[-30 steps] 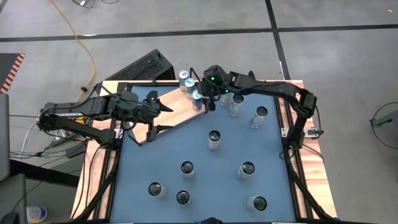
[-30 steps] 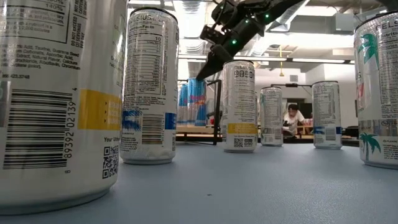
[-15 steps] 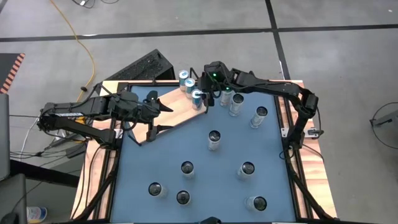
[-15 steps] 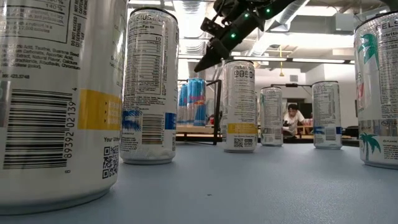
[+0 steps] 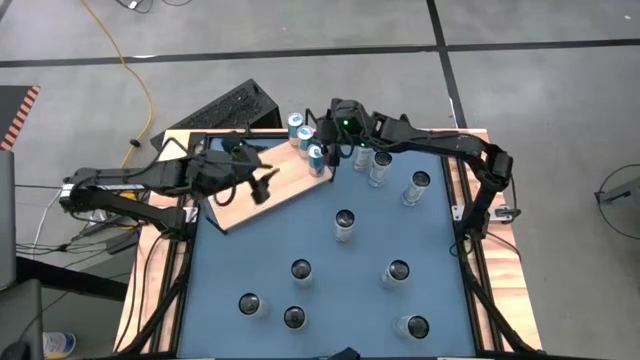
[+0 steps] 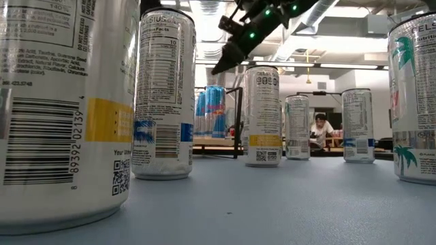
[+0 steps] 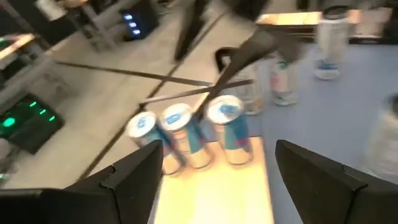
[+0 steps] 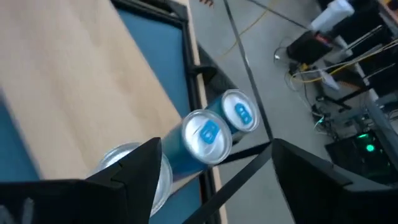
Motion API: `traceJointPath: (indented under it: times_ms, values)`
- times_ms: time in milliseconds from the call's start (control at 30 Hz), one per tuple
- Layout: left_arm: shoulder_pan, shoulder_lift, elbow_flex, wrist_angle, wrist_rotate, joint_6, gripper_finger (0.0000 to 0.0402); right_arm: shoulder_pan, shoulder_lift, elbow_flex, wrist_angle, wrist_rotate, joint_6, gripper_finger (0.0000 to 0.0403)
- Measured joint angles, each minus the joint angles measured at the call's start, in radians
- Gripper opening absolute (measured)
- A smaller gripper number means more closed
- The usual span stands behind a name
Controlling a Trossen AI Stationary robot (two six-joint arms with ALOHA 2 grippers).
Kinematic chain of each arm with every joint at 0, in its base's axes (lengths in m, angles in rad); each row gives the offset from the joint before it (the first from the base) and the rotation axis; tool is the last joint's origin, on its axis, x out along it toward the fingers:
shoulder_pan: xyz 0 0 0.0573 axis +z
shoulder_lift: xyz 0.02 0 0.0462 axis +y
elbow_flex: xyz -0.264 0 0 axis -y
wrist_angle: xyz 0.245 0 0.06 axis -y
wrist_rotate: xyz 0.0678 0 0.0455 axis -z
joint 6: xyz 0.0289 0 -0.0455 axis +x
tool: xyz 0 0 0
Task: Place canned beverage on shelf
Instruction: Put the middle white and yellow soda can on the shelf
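Shelf: a pale-wood board (image 5: pixel 275 180) is laid at an angle across the far left corner of the blue tabletop (image 5: pixel 330 290); a thin black wire frame (image 6: pixel 238 122) is seen at its far end.
Blue cans: three blue canned beverages (image 5: pixel 305 140) are stood in a row on the shelf's far end, touching or nearly touching one another; they are also seen in the left wrist view (image 7: pixel 180 134) and from above in the right wrist view (image 8: pixel 208 134).
Right gripper: the right gripper (image 5: pixel 330 150) is held above the shelf's far end, over the row of blue cans; its fingers are spread apart and nothing is clamped between them. In the low view it (image 6: pixel 228 58) is seen well above the can tops.
Left gripper: the left gripper (image 5: pixel 262 182) is held over the middle of the shelf, pointed toward the far end; its fingers (image 7: pixel 134 174) are spread apart and nothing is held.
Silver cans: white-and-silver cans are stood off the shelf on the tabletop; three (image 5: pixel 380 165) are grouped just beyond the shelf's far end, one (image 5: pixel 344 224) is near the shelf's long edge, and the others (image 5: pixel 300 270) are well apart from it.
Person: a seated person (image 6: pixel 320 129) is seen in the room beyond the shelf.
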Motion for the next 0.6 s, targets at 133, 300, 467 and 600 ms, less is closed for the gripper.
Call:
traceJointPath:
  times_ms: [133, 300, 467, 600]
  values:
    - [0.148, 0.001, -0.080, 0.155, 0.269, -0.024, 0.0288, 0.051, -0.081, 0.000, -0.044, 0.029, -0.012, 0.0295]
    - [0.311, 0.000, -0.128, 0.305, 0.384, -0.032, 0.0274, 0.135, -0.223, 0.001, -0.145, 0.056, 0.005, 0.0294]
    - [0.391, -0.001, -0.128, 0.311, 0.555, -0.122, 0.0270, 0.188, -0.357, 0.002, -0.383, 0.243, 0.106, 0.0294]
    - [0.381, -0.001, -0.128, 0.328, 0.749, -0.191, 0.0270, 0.129, -0.420, 0.001, -0.632, 0.298, 0.256, 0.0294]
